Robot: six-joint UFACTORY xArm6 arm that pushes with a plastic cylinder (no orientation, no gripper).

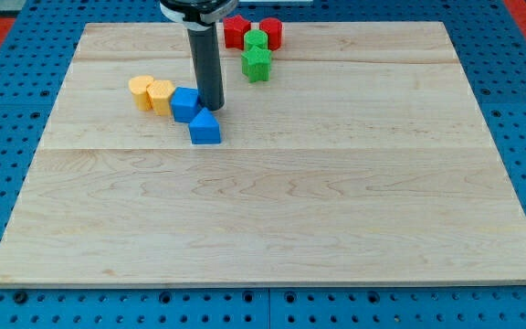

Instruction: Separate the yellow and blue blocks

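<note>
Two yellow blocks sit side by side at the upper left of the wooden board: a rounded one (140,91) and a hexagon-like one (161,95) to its right. A blue cube-like block (185,104) touches the right yellow block. A second blue block with a peaked top (205,127) sits just below and right of it. My tip (212,107) stands on the board right of the blue cube and just above the peaked blue block, close to or touching both.
Two red blocks (236,31) (270,33) and two green blocks (257,41) (257,64) cluster near the board's top edge, right of the rod. The wooden board (272,219) lies on a blue perforated table.
</note>
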